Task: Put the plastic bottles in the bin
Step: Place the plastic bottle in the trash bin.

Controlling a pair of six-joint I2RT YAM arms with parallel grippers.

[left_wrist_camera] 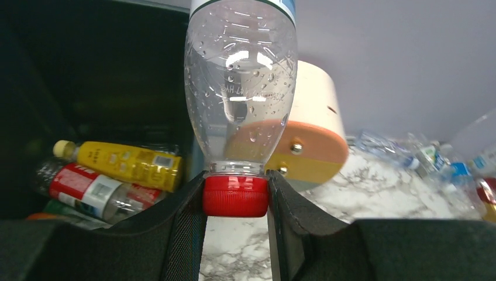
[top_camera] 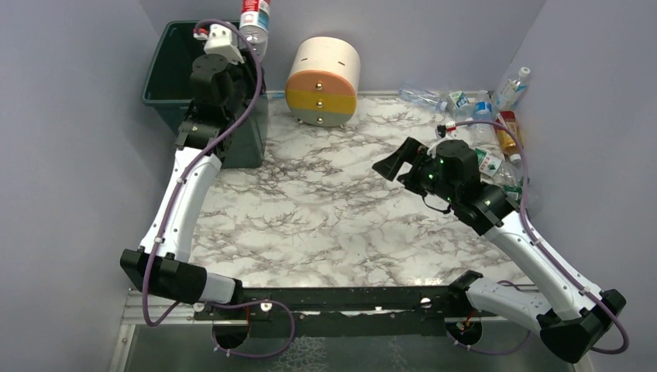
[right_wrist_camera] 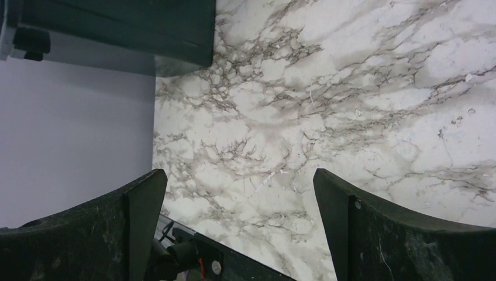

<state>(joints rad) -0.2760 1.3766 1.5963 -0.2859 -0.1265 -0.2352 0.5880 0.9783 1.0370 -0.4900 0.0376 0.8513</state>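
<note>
Clear plastic bottle with a red cap [left_wrist_camera: 240, 88] is what my left gripper [left_wrist_camera: 236, 196] has clamped: both fingers press the cap from either side, and the body, beaded with droplets inside, stands up beyond them. I hold it raised at the far right corner of the tall dark green rectangular plastic bin [top_camera: 166, 101], which stands at the far left of the white marble-patterned table [top_camera: 325, 209]; whether the bottle is fully over the opening I cannot tell. Down inside the bin lie a yellow bottle with a pale cap [left_wrist_camera: 126, 164] and, touching it, a clear bottle with a red label [left_wrist_camera: 88, 190], with something green and something orange partly hidden beneath them. Just right of the bin sits a round cream, orange and grey drawer unit [top_camera: 324, 81] with small brass knobs. More plastic bottles in a loose heap [top_camera: 488, 116], mostly clear with blue, green and red labels, crowd the far right corner against the wall. My right gripper [right_wrist_camera: 240, 193] hangs over bare marble near that heap, its jaws spread wide apart with nothing between them.
</note>
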